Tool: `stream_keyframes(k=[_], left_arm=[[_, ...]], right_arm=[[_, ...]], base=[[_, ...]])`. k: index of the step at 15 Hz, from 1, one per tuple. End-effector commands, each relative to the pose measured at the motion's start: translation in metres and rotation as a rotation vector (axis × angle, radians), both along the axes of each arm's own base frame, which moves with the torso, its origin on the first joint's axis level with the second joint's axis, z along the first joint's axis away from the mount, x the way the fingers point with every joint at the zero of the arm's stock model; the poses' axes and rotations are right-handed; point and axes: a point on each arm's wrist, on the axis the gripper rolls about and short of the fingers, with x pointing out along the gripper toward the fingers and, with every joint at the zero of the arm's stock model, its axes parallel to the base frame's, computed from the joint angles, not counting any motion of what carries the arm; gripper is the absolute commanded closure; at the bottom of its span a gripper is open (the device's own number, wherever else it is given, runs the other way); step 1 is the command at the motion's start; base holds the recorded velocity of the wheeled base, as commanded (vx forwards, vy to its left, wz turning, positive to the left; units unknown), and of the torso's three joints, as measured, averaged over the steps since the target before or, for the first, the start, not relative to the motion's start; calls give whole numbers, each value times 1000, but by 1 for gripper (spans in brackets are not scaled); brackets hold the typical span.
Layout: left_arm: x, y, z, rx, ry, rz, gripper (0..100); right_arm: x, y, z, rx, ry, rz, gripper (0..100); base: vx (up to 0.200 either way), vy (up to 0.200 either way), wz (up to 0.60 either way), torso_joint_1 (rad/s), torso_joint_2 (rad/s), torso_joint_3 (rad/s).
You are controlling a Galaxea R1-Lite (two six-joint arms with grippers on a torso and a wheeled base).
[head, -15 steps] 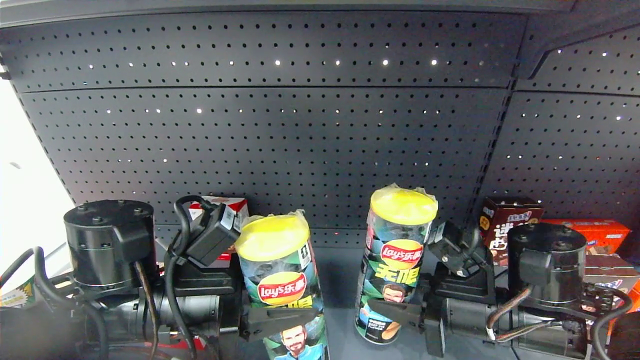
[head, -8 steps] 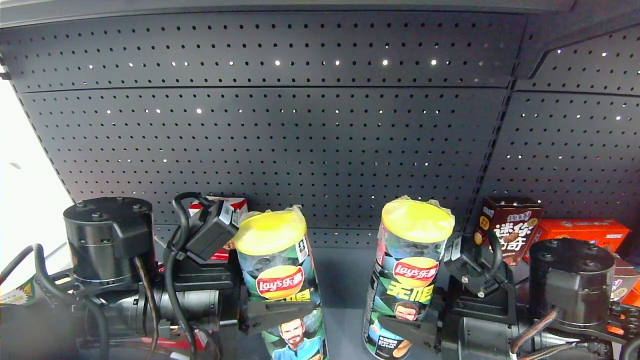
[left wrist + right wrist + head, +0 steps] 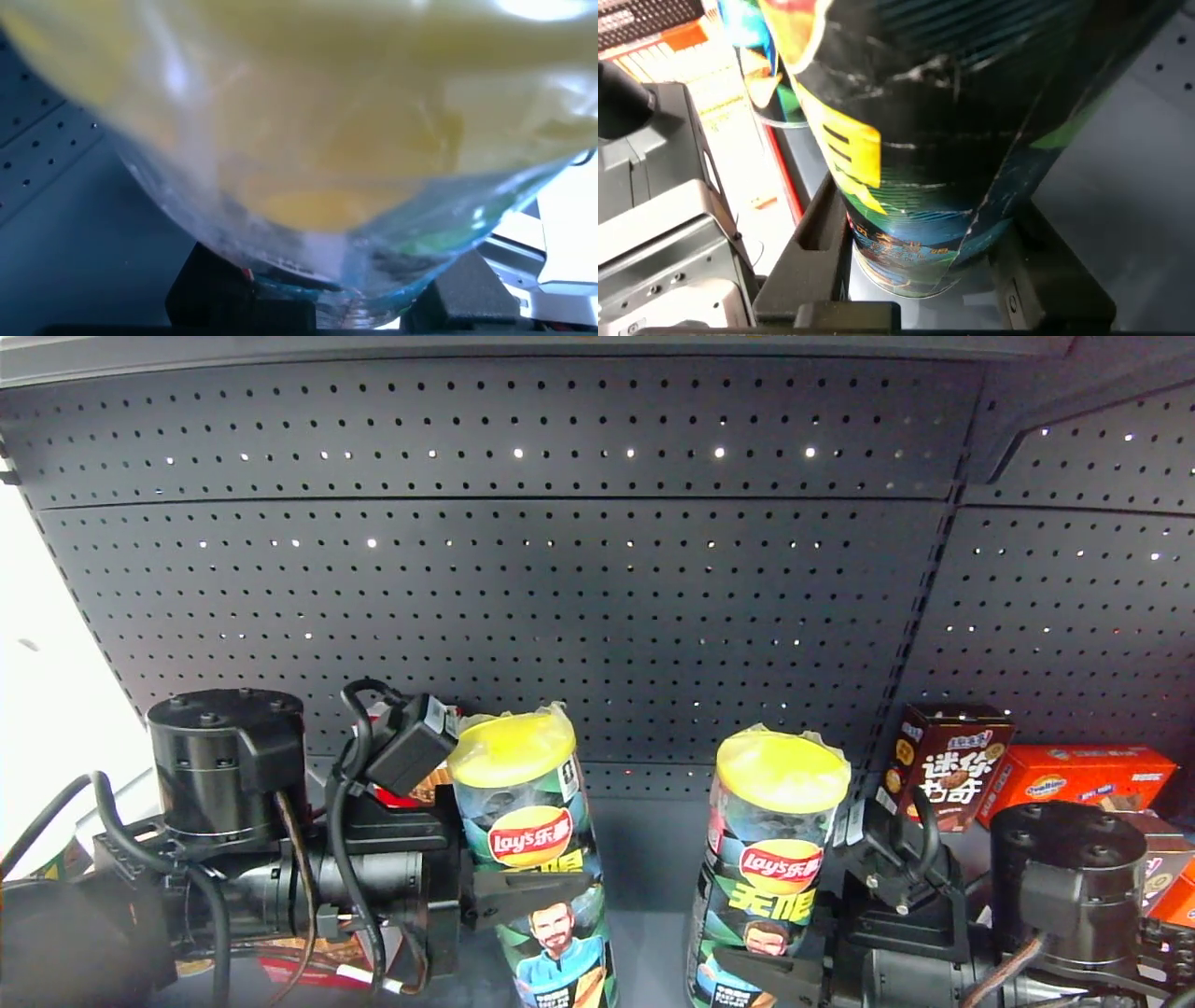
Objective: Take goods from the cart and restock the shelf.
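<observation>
Two tall chip cans with yellow lids stand upright in front of the shelf's black pegboard. My left gripper (image 3: 551, 896) is shut on the left can (image 3: 523, 831) around its middle, coming in from the left. My right gripper (image 3: 752, 957) is shut on the right can (image 3: 775, 859) low on its body, coming in from the right. In the left wrist view the left can's lid (image 3: 355, 121) is very close, with the dark fingers (image 3: 201, 285) on both sides. The right wrist view has the right can (image 3: 924, 140) sitting between the fingers (image 3: 817, 233).
The dark shelf floor (image 3: 644, 859) lies bare between the cans. A red and white box (image 3: 425, 786) stands behind my left arm. A brown box (image 3: 943, 761) and an orange box (image 3: 1074, 770) stand at the right. The pegboard back panel (image 3: 523, 597) rises close behind.
My right gripper has carried its can to the right and lower in the view. My left arm has shifted slightly to the right with its can, which now stands straighter.
</observation>
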Motion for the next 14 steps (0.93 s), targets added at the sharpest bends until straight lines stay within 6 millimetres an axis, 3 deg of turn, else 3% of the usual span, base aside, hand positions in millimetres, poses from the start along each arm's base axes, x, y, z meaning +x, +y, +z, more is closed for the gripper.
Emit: stream_keyframes(k=[1, 14], left_arm=[[7, -3, -2, 3, 6, 2, 100], [22, -11, 0, -4, -9, 0, 100]], right_arm=[[1, 1, -4, -12, 12, 2, 100], [0, 10, -17, -44, 41, 32, 100]], base=[[0, 0, 0, 0, 0, 0], [0, 0, 0, 0, 0, 0]])
